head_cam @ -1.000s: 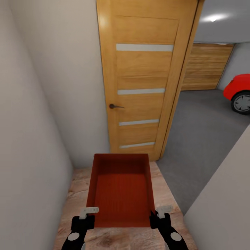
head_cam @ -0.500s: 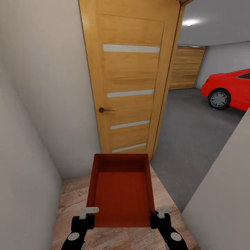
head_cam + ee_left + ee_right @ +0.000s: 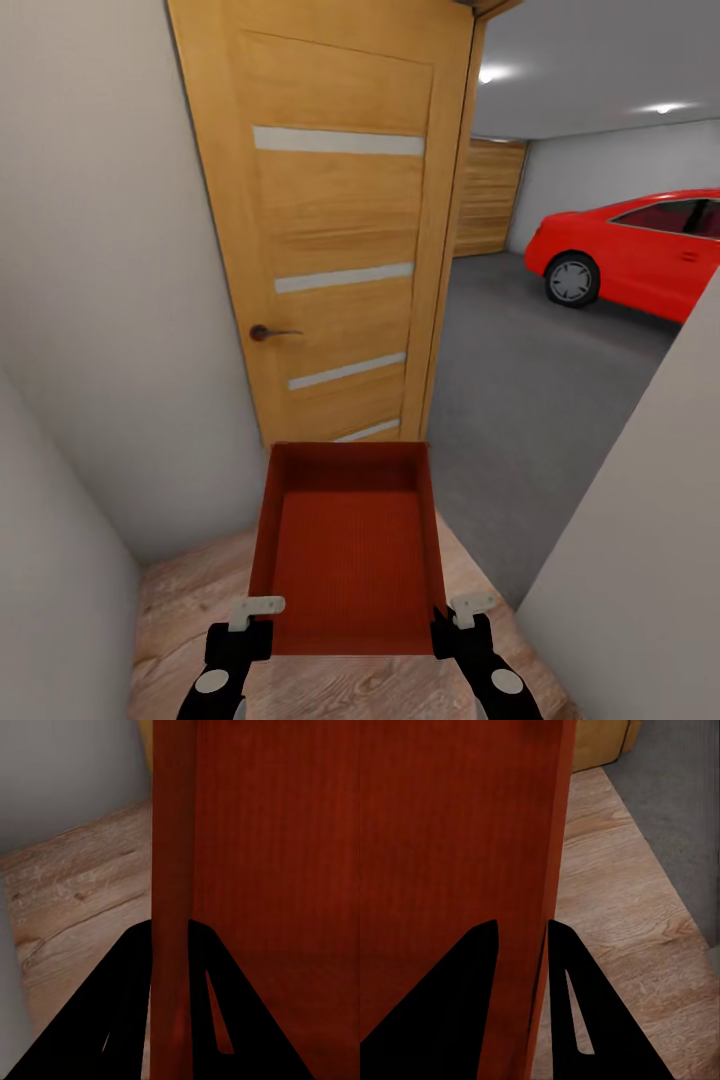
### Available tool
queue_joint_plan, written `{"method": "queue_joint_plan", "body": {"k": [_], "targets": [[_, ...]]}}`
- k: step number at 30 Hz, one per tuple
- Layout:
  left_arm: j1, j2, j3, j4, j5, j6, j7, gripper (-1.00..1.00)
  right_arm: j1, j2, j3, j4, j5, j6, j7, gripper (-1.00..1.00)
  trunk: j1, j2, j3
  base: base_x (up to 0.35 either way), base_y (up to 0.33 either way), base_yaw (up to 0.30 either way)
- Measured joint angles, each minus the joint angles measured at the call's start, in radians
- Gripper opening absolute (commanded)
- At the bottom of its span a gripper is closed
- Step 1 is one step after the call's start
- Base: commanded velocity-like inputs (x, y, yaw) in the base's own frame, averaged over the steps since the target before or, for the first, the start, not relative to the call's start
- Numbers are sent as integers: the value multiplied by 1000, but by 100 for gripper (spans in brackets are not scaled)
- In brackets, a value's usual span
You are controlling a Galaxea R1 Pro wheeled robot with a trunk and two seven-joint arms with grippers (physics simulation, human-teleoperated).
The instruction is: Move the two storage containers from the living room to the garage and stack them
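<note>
I hold one orange-red storage container (image 3: 348, 555) level in front of me, open top up, ribbed base showing. My left gripper (image 3: 243, 628) is shut on its near left wall (image 3: 171, 870), and my right gripper (image 3: 458, 625) is shut on its near right wall (image 3: 551, 840). Both wrist views show black fingers (image 3: 124, 997) (image 3: 566, 990) straddling the thin red wall. Through the doorway lies the garage with its dark grey concrete floor (image 3: 530, 400) and a wood-panelled door (image 3: 488, 195). The second container is out of view.
An open wooden door (image 3: 330, 230) with pale stripes and a dark handle (image 3: 268, 332) stands just ahead at left. White walls (image 3: 90, 300) (image 3: 640, 540) close in on both sides. A glossy red car (image 3: 640, 250) is parked in the garage at right. Light wood-plank flooring (image 3: 185, 600) lies under the container.
The whole view has swung to the right: door and walls slid left and more of the garage and red car came into sight. The container and both grippers keep their place.
</note>
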Motion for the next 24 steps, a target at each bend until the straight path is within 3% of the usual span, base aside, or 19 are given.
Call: {"method": "queue_joint_plan", "body": {"k": [17, 24], "targets": [[0, 0, 0, 0, 0, -1, 0, -100, 0, -1, 1, 0, 0, 0, 0, -100, 0, 0, 10, 300, 177, -288], [0, 0, 0, 0, 1, -2, -1, -100, 0, 0, 0, -1, 0, 0, 0, -100, 0, 0, 11, 126, 69, -82]]}}
